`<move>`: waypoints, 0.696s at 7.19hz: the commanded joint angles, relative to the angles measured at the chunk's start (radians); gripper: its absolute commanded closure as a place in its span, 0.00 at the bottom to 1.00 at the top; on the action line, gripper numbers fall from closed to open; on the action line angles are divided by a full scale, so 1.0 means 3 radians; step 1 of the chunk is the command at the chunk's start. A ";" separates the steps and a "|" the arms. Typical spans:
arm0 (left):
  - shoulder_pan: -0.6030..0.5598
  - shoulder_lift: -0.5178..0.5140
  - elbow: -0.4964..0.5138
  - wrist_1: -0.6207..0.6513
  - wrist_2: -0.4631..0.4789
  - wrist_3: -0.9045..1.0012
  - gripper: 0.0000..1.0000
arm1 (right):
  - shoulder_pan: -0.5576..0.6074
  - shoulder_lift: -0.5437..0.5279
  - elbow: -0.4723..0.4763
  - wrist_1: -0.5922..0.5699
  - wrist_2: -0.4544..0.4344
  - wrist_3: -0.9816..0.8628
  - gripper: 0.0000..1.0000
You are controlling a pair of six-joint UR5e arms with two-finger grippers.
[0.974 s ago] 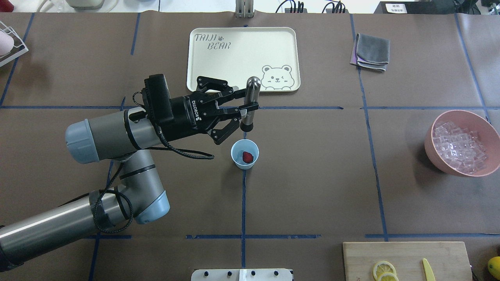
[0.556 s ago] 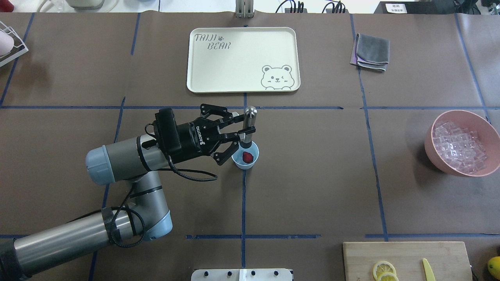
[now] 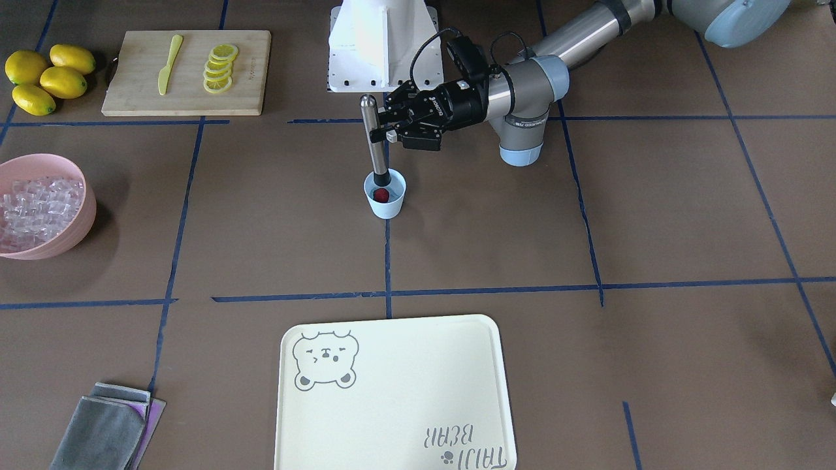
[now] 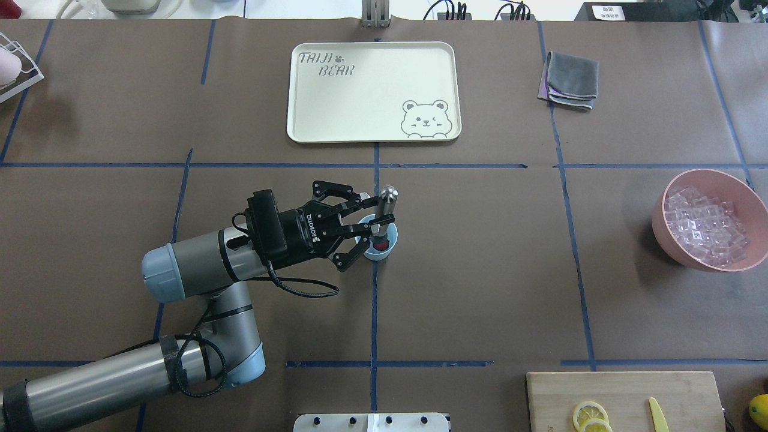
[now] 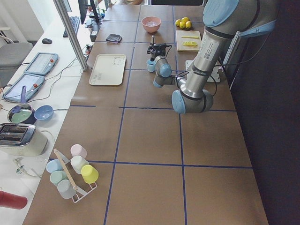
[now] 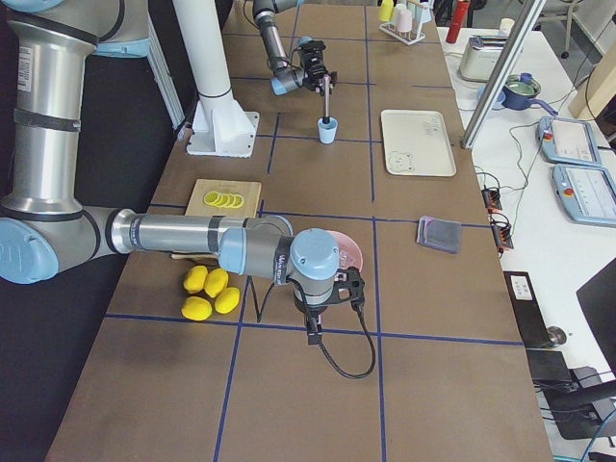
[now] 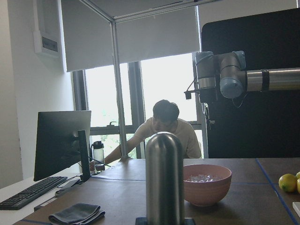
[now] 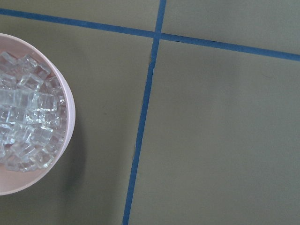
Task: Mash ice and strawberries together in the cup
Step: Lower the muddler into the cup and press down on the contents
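Cup point(image 4: 377, 254) sits at table centre, upright, light blue, with one dark-red strawberry point(image 3: 381, 194) inside. A steel muddler point(image 3: 373, 140) stands upright with its tip below the rim. The tip looks to be on the berry, but contact is unclear. No telling if cubes lie in the cup.

Left gripper point(image 3: 378, 132) is clamped narrow on the muddler's shaft, above the cup. Right gripper point(image 6: 312, 334) shows only in the right side view, over the bowl's edge; its jaws are open.

Seen from overhead, with the cup as the dial's centre:
- Pink bowl point(image 4: 665, 240) at 3 o'clock, heaped with ice point(image 4: 705, 225).
- Cream bear tray point(image 4: 372, 84) at 12.
- Grey cloth point(image 4: 573, 77) at 2.
- Cutting board point(image 3: 189, 91) at 4, with lemon slices point(image 3: 219, 67) and a yellow knife point(image 3: 169, 62).

Table point(image 4: 480, 288) is brown paper gridded with blue tape.

The front view shows four whole lemons point(image 3: 46, 77). Only the left wrist view shows windows, a monitor point(image 7: 61, 140) and a person point(image 7: 164, 129).
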 commanded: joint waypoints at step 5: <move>0.0042 -0.0018 0.0245 -0.0177 0.0030 -0.0001 0.99 | 0.0000 -0.0004 0.0000 0.0003 -0.0001 0.0003 0.01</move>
